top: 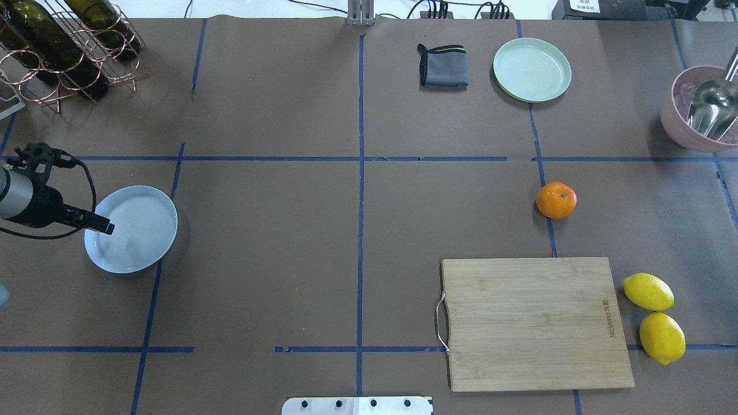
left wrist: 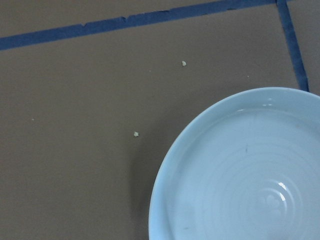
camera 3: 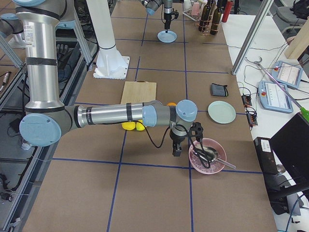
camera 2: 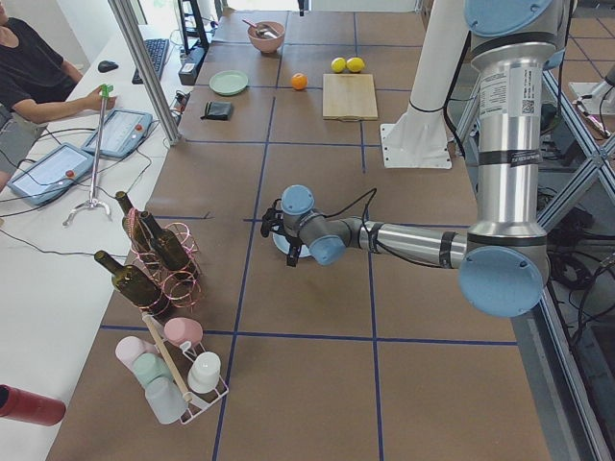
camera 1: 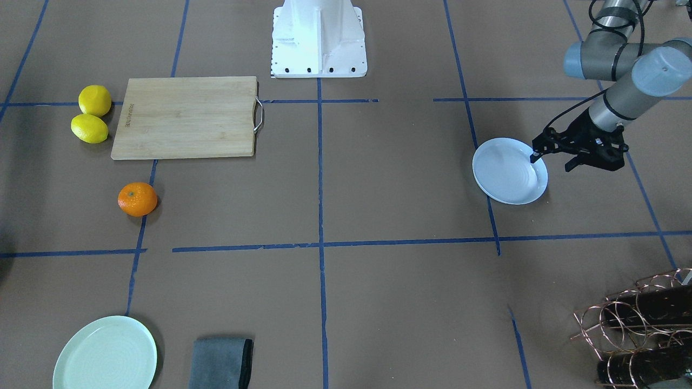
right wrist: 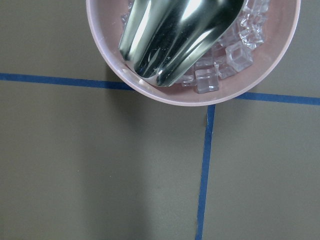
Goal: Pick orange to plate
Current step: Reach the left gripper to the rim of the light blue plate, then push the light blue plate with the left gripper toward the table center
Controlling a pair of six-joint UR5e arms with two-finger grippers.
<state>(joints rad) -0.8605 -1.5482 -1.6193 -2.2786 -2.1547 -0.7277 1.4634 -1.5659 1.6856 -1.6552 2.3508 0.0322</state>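
The orange (camera 1: 137, 199) (top: 556, 200) lies on the brown table beside a blue tape line, on the robot's right side, with no gripper near it. Far across the table, the pale bluish-white plate (camera 1: 508, 173) (top: 135, 230) (left wrist: 240, 170) rests flat and holds nothing. My left gripper (camera 1: 551, 162) (top: 92, 222) hangs open over the plate's outer rim, one fingertip above the plate and the other outside it. My right gripper (camera 3: 176, 151) shows only in the exterior right view, beside a pink bowl; it is open.
A wooden cutting board (top: 533, 323) lies near the orange, with two lemons (top: 654, 317) beside it. A mint-green plate (top: 531, 69) and a folded grey cloth (top: 443, 66) sit farther out. The pink bowl (top: 689, 124) holds ice and a metal scoop. A wine rack (top: 63, 46) stands behind the plate.
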